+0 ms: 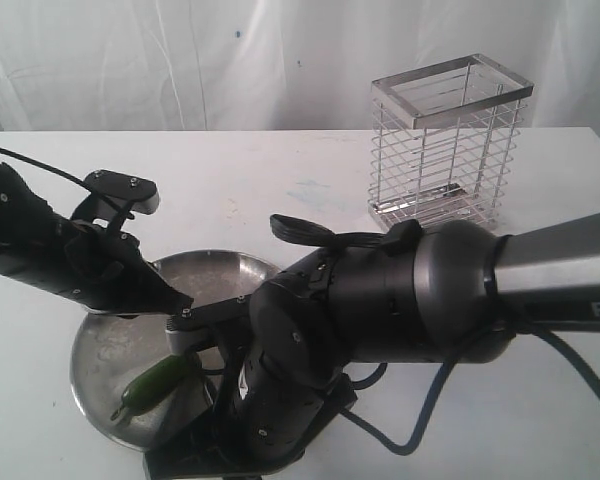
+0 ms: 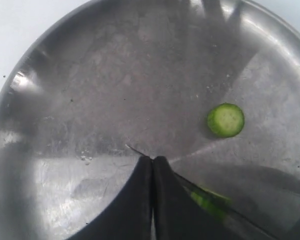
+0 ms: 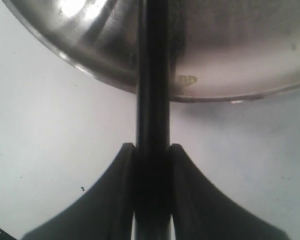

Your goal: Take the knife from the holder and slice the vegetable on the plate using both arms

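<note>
White counter (image 1: 280, 180), pale curtain (image 1: 130, 60) behind. Clamping the knife (image 3: 152, 75) in the right end effector (image 3: 152, 148), over the plate (image 1: 95, 360) rim. Holding the left end effector (image 2: 152, 162), pressed together, beside the vegetable (image 1: 158, 385), perhaps not pinning it. Risking a roll under the blade.

A: Exterior view is taken from high up, tilted down across the table (image 1: 280, 170) toward the holder (image 1: 450, 140) at the far side. The right arm (image 1: 430, 290) is crowded right against the lens.
B: Left wrist?
A: Pointed steeply down past the left gripper (image 2: 153, 159) tips. The frame is filled by the plate (image 2: 115, 75), very close.
B: Right wrist?
A: Aimed along the knife (image 3: 152, 75) clamped in the right gripper (image 3: 152, 147). The plate rim is seen just ahead of the tips, with table either side. Also close.
B: Overlap?
A: The plate is shared by all three views.
</note>
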You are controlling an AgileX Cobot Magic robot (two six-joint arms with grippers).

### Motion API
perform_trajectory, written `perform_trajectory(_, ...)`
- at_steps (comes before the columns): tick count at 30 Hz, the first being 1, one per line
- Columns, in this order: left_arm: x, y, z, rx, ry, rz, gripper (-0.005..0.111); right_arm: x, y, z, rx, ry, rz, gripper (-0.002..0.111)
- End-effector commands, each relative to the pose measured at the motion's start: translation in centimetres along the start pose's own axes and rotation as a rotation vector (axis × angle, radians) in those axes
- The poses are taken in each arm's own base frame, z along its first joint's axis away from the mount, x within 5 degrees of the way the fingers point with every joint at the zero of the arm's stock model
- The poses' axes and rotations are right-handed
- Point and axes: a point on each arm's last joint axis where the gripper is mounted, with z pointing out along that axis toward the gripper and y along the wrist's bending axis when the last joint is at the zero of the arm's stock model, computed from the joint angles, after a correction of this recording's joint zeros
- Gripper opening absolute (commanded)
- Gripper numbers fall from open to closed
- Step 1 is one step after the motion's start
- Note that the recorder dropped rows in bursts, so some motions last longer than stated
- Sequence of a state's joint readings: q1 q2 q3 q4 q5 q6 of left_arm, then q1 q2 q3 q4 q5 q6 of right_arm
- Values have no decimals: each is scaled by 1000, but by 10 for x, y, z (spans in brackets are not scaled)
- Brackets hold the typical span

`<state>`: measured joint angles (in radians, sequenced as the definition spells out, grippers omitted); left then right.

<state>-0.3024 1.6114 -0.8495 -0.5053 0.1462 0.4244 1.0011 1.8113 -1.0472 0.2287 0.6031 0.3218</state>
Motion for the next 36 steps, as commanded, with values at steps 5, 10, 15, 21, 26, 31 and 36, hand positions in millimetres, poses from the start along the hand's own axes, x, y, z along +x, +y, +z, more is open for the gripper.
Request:
perform_trajectory(5, -12, -3, -1, 32, -8, -25, 0, -1, 2, -2, -6, -9, -16, 0)
perform_trajectory(10, -3, 0, 19, 37, 57, -45, 0, -1, 2, -2, -5, -12, -20, 0)
perform_trajectory(15, 9, -1, 45, 43, 137, -36, 0, 0, 1, -1, -2, -5, -19, 0)
perform_trajectory(21, 8, -1, 41, 42, 132, -12, 0, 1, 1, -1, 0, 1, -19, 0)
perform_trajectory(26, -8, -5, 11, 33, 24, 12, 0, 3, 1, -1, 6, 18, -19, 0)
perform_trajectory(31, -7, -8, 3, 54, 37, 30, 0, 3, 1, -1, 6, 18, -19, 0)
perform_trajectory(36, 3, -7, 11, 54, 72, 3, 0, 3, 1, -1, 6, 18, -19, 0)
